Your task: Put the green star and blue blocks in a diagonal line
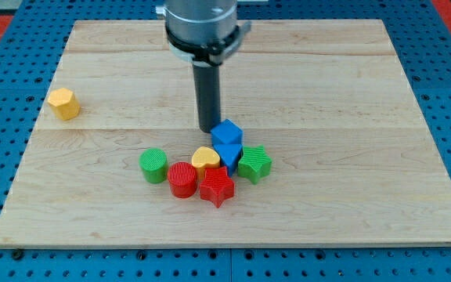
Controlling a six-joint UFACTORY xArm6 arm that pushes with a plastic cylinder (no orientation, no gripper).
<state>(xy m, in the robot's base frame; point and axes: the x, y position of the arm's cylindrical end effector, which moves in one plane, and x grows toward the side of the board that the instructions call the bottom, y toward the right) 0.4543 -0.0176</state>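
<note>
- The wooden board [351, 94] is the largest thing in view, pale planks lying on a blue perforated surface [6, 23] that shows round every edge.
- The arm [202, 27] comes down from the view's top over the board, a grey collar with a dark rod below it. There are no jaws to be apart or together; the rod simply ends in my tip [209, 129].
- My tip sits just to the view's upper left of the blue cube [227, 131], at or very near its edge; I cannot tell whether they touch.
- The blue cube is my landmark for everything else; it lies a little below the board's middle, at the top of a tight cluster.
- A second blue block [229, 154], roughly triangular, is directly below the blue cube and touching it.
- The green star [254, 164] is to the lower right of the blue cube, pressed against the second blue block's right side.
- The yellow heart [205, 158] is to the lower left of the blue cube, just beside the second blue block.
- The red star [217, 186] is straight below the blue cube, under the yellow heart and the second blue block.
- The red cylinder [182, 179] is to the lower left of the blue cube, touching the red star's left side.
- The green cylinder [153, 165] is further left of the blue cube, just beside the red cylinder.
- The yellow hexagonal block [64, 103] stands well apart, far to the left of the blue cube and slightly higher, near the board's left edge.
</note>
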